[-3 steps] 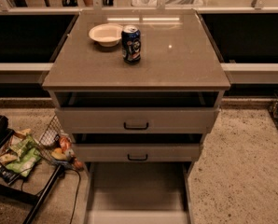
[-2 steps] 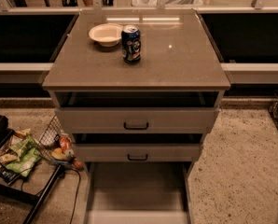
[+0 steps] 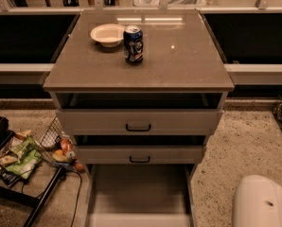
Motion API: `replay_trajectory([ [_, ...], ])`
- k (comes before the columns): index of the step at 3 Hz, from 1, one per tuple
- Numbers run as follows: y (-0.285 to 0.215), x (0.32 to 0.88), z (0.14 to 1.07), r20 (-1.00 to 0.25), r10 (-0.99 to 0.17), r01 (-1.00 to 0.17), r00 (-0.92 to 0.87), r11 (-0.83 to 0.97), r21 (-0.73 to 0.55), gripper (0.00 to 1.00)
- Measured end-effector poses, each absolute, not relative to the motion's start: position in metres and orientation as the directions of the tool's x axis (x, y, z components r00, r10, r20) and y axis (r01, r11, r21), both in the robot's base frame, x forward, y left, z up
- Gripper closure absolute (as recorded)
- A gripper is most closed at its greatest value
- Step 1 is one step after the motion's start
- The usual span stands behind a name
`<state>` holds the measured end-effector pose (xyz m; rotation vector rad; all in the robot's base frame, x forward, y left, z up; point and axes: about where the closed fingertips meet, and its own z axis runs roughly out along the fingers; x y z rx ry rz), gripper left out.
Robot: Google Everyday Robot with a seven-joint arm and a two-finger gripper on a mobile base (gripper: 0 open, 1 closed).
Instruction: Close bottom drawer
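Observation:
The bottom drawer point(image 3: 139, 189) of the grey-beige cabinet point(image 3: 138, 70) is pulled far out toward me. Its pale bare interior shows, and its front runs along the lower edge of the view, with the handle out of view. The two drawers above, the middle drawer point(image 3: 140, 154) and the top drawer point(image 3: 139, 121), stand slightly out, each with a small black handle. A white rounded part of my arm point(image 3: 264, 202) shows at the lower right, right of the open drawer. My gripper itself is out of view.
A white bowl point(image 3: 108, 34) and a blue drink can point(image 3: 133, 44) stand on the cabinet top. A black rack with snack bags point(image 3: 18, 157) and a wire basket point(image 3: 56, 141) sit on the floor to the left, with a cable beside them. Speckled floor lies to the right.
The white arm part has come into view at the lower right. The drawers and the things on the top have not moved.

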<state>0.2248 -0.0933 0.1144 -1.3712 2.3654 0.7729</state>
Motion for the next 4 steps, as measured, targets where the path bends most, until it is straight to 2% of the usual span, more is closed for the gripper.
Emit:
replay_trajectory([
  [1, -0.095, 0.245, 0.093, -0.534, -0.681, -0.865, -0.502, 0.403, 0.3, 1.0],
  [2, -0.12, 0.279, 0.065, -0.551, -0.672, -0.868, -0.496, 0.393, 0.302, 1.0],
  [3, -0.12, 0.278, 0.065, -0.551, -0.672, -0.868, -0.496, 0.393, 0.302, 1.0],
  [4, -0.126, 0.303, 0.062, -0.564, -0.654, -0.863, -0.504, 0.4, 0.308, 1.0],
])
